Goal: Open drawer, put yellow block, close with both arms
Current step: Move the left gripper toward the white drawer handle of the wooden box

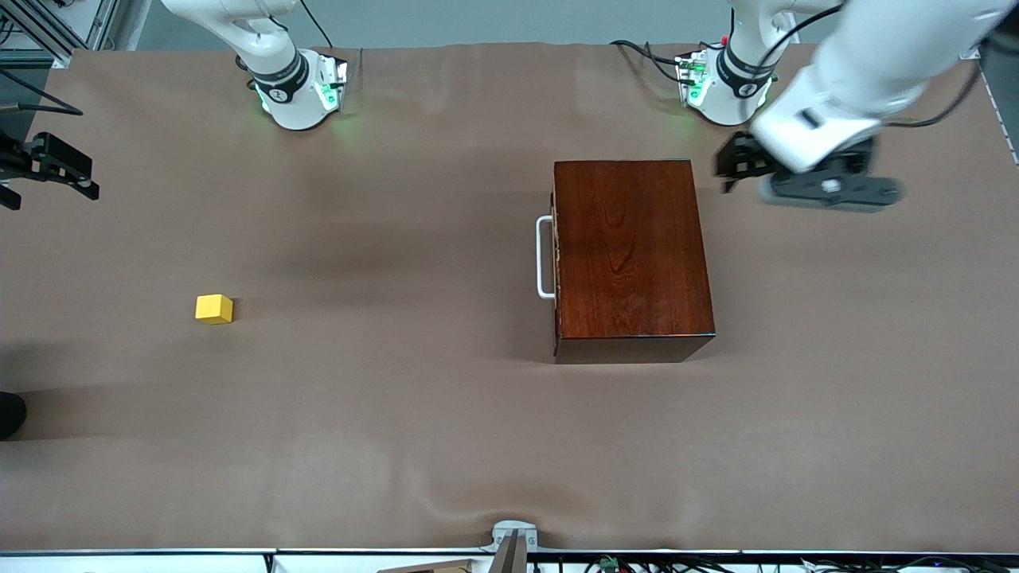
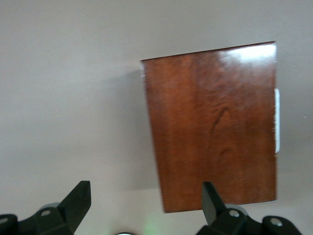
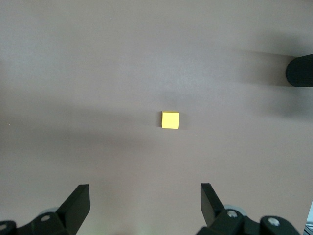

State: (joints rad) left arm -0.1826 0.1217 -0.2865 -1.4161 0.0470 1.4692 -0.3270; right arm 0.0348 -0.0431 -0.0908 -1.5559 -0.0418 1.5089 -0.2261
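Observation:
The dark reddish-brown wooden box (image 1: pixel 629 255) stands toward the left arm's end of the table. Its drawer is shut, with the white bar handle (image 1: pixel 544 257) facing the right arm's end. The yellow block (image 1: pixel 214 309) lies alone on the table toward the right arm's end. My left gripper (image 1: pixel 728 167) is open and empty in the air beside the box, on the side away from the handle. The left wrist view shows the left gripper (image 2: pixel 145 200) beside the box. My right gripper (image 1: pixel 68 167) is open and empty at the right arm's end; the right wrist view shows the right gripper (image 3: pixel 144 200) and the block (image 3: pixel 170 120).
A brown cloth covers the table (image 1: pixel 398 414). A dark rounded object (image 1: pixel 9 414) sits at the table's edge at the right arm's end, nearer the front camera than the block; it also shows in the right wrist view (image 3: pixel 299 70). A grey mount (image 1: pixel 513 541) sits at the front edge.

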